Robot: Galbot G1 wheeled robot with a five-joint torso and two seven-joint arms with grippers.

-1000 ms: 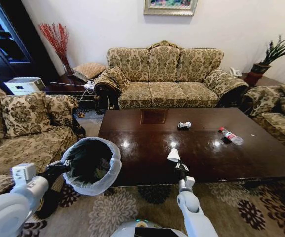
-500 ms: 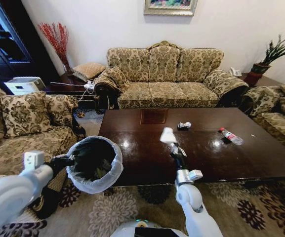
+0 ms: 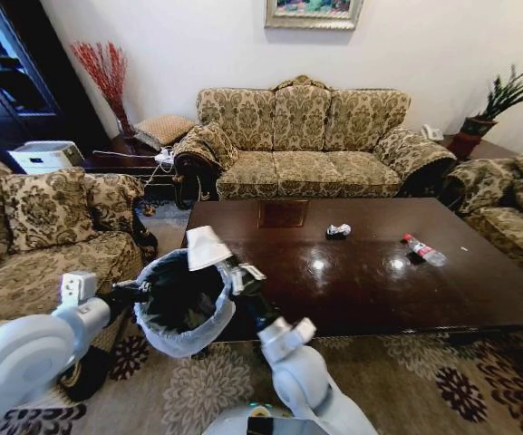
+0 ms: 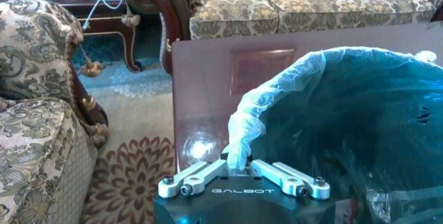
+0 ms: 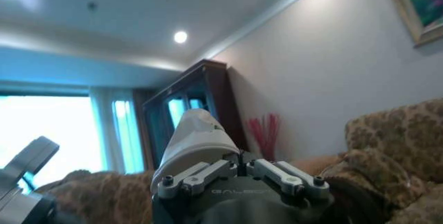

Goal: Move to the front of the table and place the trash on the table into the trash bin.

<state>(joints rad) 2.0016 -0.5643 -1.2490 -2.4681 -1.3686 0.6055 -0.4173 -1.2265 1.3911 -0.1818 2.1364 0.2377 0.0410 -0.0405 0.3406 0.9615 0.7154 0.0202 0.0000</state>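
Note:
My left gripper (image 3: 139,292) is shut on the rim of the black trash bin (image 3: 181,304), holding it tilted at the near left corner of the dark brown table (image 3: 379,290). In the left wrist view its fingers (image 4: 239,169) clamp the white liner (image 4: 277,94). My right gripper (image 3: 225,265) is shut on a white piece of paper trash (image 3: 207,246), held just over the bin's far rim. In the right wrist view that piece (image 5: 201,136) stands above the gripper (image 5: 235,162). A small wrapper (image 3: 338,230) and a red-capped clear bottle (image 3: 422,249) lie on the table.
A patterned three-seat sofa (image 3: 306,145) stands behind the table, an armchair (image 3: 43,236) to the left and another sofa (image 3: 515,208) to the right. A side table (image 3: 125,159) with cables fills the back left corner. Flowered rug (image 3: 442,381) runs along the table's front.
My right arm has swung left from above the table to over the bin, carrying the white piece. The left arm has shifted the bin slightly to the right.

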